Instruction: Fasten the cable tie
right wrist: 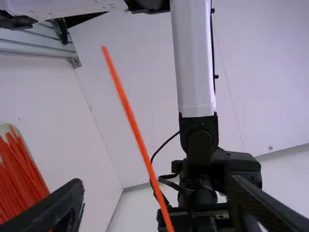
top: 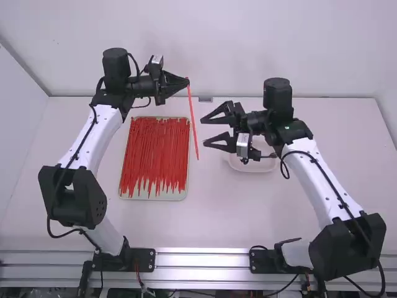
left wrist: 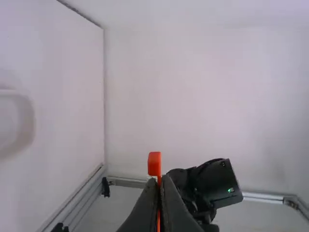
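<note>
My left gripper [top: 183,82] is raised at the back of the table, shut on the head end of a red cable tie [top: 193,119]. The tie hangs down from it with its tip near the tray's right edge. In the left wrist view the tie's head [left wrist: 154,164] pokes out above the closed fingers [left wrist: 169,203]. My right gripper [top: 209,128] stands open just right of the hanging tie, its fingers pointing toward it, nothing between them. In the right wrist view the tie [right wrist: 130,125] runs diagonally in front of the left arm.
A tray [top: 154,197] holding several red cable ties [top: 155,155] lies left of centre. A shallow clear dish [top: 251,166] sits under the right arm's wrist. A small dark object [top: 204,99] lies near the back wall.
</note>
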`<state>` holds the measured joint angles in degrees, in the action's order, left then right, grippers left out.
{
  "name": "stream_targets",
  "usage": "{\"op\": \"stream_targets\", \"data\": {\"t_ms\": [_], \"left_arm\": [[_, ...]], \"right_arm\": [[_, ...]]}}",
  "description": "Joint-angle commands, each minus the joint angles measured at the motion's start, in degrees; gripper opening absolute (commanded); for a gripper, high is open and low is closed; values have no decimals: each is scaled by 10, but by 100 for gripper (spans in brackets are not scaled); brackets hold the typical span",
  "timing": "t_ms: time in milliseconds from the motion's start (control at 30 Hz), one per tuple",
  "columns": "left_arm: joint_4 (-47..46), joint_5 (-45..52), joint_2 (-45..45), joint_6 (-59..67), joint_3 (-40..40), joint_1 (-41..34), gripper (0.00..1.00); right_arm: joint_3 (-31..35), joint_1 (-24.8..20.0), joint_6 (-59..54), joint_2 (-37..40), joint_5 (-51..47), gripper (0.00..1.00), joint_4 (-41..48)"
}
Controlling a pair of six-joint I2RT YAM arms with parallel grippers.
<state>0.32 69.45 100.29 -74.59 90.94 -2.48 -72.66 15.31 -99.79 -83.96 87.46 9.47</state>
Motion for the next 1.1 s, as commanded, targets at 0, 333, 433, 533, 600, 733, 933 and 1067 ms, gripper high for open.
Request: {"op": "stream_targets", "data": {"t_ms": [0,333,433,533,600,733,933,1067], "left_arm": [[0,-14,-5,-11,-3,-1,2],[9,-13,-5,-6,-3,-18,2],[8,-10,-5,-6,-3,-19,2],[8,-9,-5,0,-2,-20,2],[5,-9,-5,0,-3,-20,2],[5,-1,-5,0,-3,-27,2],[6,1,-5,7,-3,-23,2],[6,1,-5,7,-3,-23,2]], "right_arm": [[4,-2,-6,0,19,66,0],[4,23,-12,0,19,44,-5],[4,22,-12,0,19,43,-5],[4,23,-12,0,19,43,-6],[4,21,-12,0,19,41,-6],[4,20,-12,0,19,29,-6],[4,21,-12,0,19,20,-5],[4,28,-12,0,19,17,-5]]}}
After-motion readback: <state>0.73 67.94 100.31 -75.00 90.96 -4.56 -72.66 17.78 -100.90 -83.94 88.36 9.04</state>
